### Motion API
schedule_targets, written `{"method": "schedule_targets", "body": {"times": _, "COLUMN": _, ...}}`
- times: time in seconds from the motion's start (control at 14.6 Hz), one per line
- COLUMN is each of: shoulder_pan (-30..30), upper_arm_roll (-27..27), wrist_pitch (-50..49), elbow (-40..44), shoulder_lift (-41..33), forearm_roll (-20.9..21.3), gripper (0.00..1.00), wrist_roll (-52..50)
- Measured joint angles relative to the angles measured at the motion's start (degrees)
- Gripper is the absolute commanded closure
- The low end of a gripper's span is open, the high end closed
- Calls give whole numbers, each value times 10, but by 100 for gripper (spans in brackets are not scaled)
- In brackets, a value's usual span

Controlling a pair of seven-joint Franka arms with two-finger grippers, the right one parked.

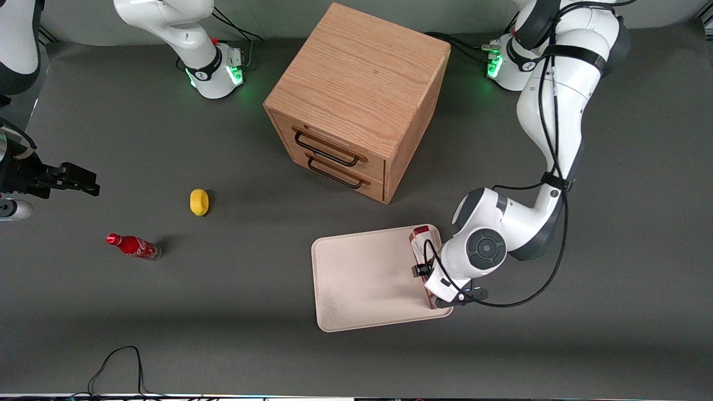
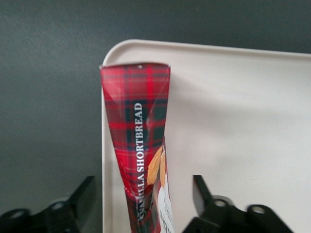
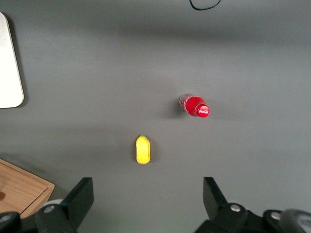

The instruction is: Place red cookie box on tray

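Front view: red cookie box (image 1: 419, 236) standing on a narrow side, on the tray (image 1: 356, 278) right along the rim toward the working arm's end, mostly hidden under the wrist; gripper (image 1: 429, 273) low over it, just nearer to the front camera than the wooden drawer cabinet (image 1: 356, 100). Looks like the release step, with placement nearly done. Left wrist view: gripper (image 2: 143, 180) spread, fingers (image 2: 82, 194) apart from the red cookie box (image 2: 138, 121) on both sides, carton edge running level with the rim of the tray (image 2: 233, 121). Best to rise straight up, with no sideways drift, since a brush from either finger could tip so slim a carton off the rim onto the bench. Right wrist view: only a corner of the tray (image 3: 9, 63), a corner of the wooden drawer cabinet, a soda bottle (image 3: 195, 106) and a yellow fruit (image 3: 143, 149); no box visible.
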Motion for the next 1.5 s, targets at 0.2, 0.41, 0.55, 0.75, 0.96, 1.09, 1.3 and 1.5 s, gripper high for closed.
{"method": "schedule_targets", "body": {"times": 0.2, "shoulder_pan": 8, "upper_arm_roll": 0, "wrist_pitch": -66, "elbow": 7, "shoulder_lift": -22, "forearm_roll": 10, "gripper": 0, "wrist_roll": 10}}
{"method": "schedule_targets", "body": {"times": 0.41, "shoulder_pan": 27, "upper_arm_roll": -1, "wrist_pitch": -132, "elbow": 0, "shoulder_lift": -78, "forearm_roll": 10, "gripper": 0, "wrist_roll": 86}}
{"method": "schedule_targets", "body": {"times": 0.55, "shoulder_pan": 55, "upper_arm_roll": -1, "wrist_pitch": -162, "elbow": -24, "shoulder_lift": -129, "forearm_roll": 5, "gripper": 0, "wrist_roll": 139}}
{"method": "schedule_targets", "body": {"times": 0.75, "shoulder_pan": 99, "upper_arm_roll": -1, "wrist_pitch": -206, "elbow": -77, "shoulder_lift": -211, "forearm_roll": 0, "gripper": 0, "wrist_roll": 179}}
{"method": "schedule_targets", "body": {"times": 0.96, "shoulder_pan": 122, "upper_arm_roll": 1, "wrist_pitch": -244, "elbow": -136, "shoulder_lift": -296, "forearm_roll": -1, "gripper": 0, "wrist_roll": 197}}
{"method": "schedule_targets", "body": {"times": 1.09, "shoulder_pan": 107, "upper_arm_roll": 36, "wrist_pitch": -249, "elbow": -191, "shoulder_lift": -367, "forearm_roll": -5, "gripper": 0, "wrist_roll": 221}}
{"method": "schedule_targets", "body": {"times": 1.3, "shoulder_pan": 74, "upper_arm_roll": 133, "wrist_pitch": -262, "elbow": -252, "shoulder_lift": -454, "forearm_roll": -34, "gripper": 0, "wrist_roll": 309}}
{"method": "schedule_targets", "body": {"times": 1.5, "shoulder_pan": 67, "upper_arm_roll": 196, "wrist_pitch": -286, "elbow": -266, "shoulder_lift": -492, "forearm_roll": -41, "gripper": 0, "wrist_roll": 345}}
